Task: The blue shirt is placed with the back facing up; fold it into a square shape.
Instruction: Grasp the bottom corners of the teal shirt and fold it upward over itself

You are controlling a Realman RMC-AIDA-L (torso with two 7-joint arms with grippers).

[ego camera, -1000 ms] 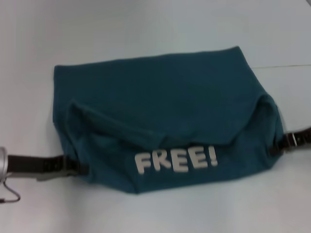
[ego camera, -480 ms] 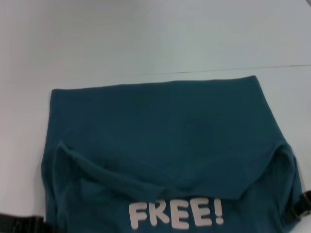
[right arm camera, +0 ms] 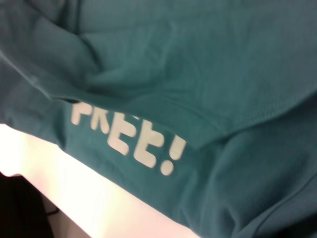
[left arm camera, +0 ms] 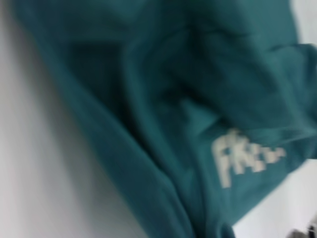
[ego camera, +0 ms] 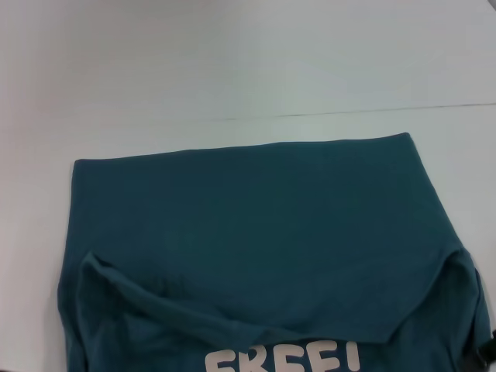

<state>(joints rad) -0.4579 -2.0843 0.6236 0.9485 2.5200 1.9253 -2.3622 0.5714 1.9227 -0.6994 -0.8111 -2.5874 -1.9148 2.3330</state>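
White tabletop (ego camera: 232, 62) fills the far part of the head view. On it lies the blue shirt (ego camera: 256, 225), spread wide and close to the robot. I think the folding is partly done: the near part is turned over, so the white "FREE!" letters (right arm camera: 126, 136) show. It is not a square yet. Both claws grip the shirt, one at each side.
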